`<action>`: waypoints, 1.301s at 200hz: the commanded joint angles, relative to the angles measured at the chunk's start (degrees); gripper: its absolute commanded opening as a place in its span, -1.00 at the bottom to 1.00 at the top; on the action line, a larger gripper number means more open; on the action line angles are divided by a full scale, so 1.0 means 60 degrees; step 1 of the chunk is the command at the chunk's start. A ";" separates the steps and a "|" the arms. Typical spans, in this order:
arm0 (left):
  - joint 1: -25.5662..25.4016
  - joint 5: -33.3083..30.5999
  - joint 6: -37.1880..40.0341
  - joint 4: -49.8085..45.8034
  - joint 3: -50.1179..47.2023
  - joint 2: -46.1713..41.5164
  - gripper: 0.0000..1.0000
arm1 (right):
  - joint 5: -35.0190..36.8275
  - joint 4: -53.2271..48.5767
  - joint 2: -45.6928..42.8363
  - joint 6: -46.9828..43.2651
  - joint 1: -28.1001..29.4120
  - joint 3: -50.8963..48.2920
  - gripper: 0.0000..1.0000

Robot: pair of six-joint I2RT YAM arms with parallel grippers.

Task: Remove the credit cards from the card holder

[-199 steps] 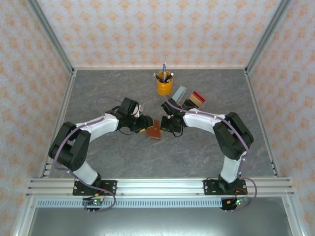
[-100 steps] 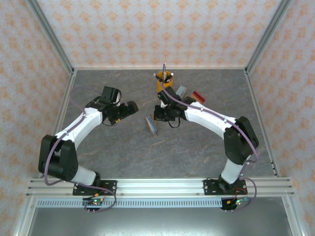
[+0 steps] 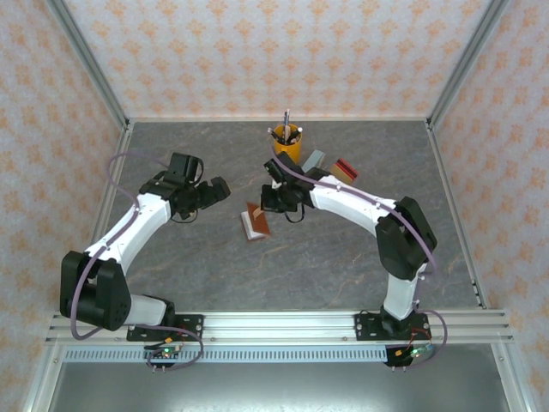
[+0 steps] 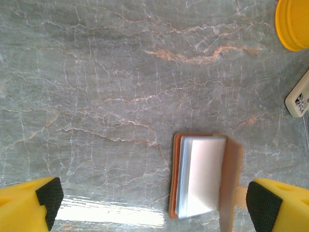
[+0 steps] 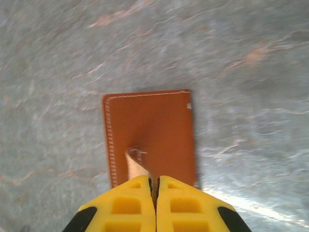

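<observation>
Matt leather card holder (image 5: 149, 125); glossy stone-look table (image 4: 96, 72).

You've got the card holder (image 3: 255, 222) at frame centre; left gripper (image 3: 220, 190) upper-left of it, right gripper (image 3: 269, 204) just upper-right. Pen cup (image 3: 288, 146) sits behind, credit cards (image 3: 345, 166) to the cup's right.

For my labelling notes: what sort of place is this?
Probably a lab robot test cell: aluminium frame rail along the near edge, patterned panel walls enclosing a stone-look tabletop.
</observation>
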 commanded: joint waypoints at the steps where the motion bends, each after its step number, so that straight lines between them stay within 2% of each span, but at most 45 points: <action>1: 0.0035 0.0774 -0.0098 0.0671 -0.0260 0.0127 0.99 | 0.0870 -0.0309 -0.0379 0.0295 -0.0489 -0.0578 -0.87; 30: -0.0023 0.2329 -0.0255 0.1653 -0.0497 0.0679 0.91 | 0.1321 -0.0595 -0.0318 -0.0098 -0.0766 -0.0921 -0.87; 53: -0.0245 0.3059 -0.0377 0.2366 -0.0575 0.1233 0.80 | 0.1567 -0.0858 -0.0084 -0.0406 -0.0894 -0.0982 -0.87; 78: -0.0705 0.3320 -0.0411 0.2668 -0.0343 0.1811 0.65 | 0.1750 -0.0999 0.0108 -0.0577 -0.0962 -0.0992 -0.87; 95: -0.1007 0.3359 -0.0425 0.2580 0.0006 0.2202 0.34 | 0.1732 -0.0961 0.0182 -0.0576 -0.0962 -0.0991 -0.87; 110: -0.1193 0.3190 -0.0454 0.2392 0.0292 0.2491 0.15 | 0.1731 -0.0900 0.0203 -0.0563 -0.0962 -0.1042 -0.87; 140: -0.1338 0.3216 -0.0562 0.2369 0.0567 0.3029 -0.04 | 0.1720 -0.0830 0.0191 -0.0540 -0.0961 -0.1098 -0.87; 177: -0.1504 0.3532 -0.0652 0.2657 0.0715 0.3421 -0.06 | 0.1623 -0.0725 0.0190 -0.0474 -0.0958 -0.1218 -0.87; 224: -0.1644 0.3806 -0.0654 0.2779 0.0900 0.3833 0.02 | 0.1384 -0.0592 0.0305 -0.0403 -0.0962 -0.1299 -0.87; 260: -0.1830 0.4765 -0.1011 0.3824 0.0822 0.3986 0.02 | 0.1099 -0.0438 0.0462 -0.0370 -0.0962 -0.1348 -0.87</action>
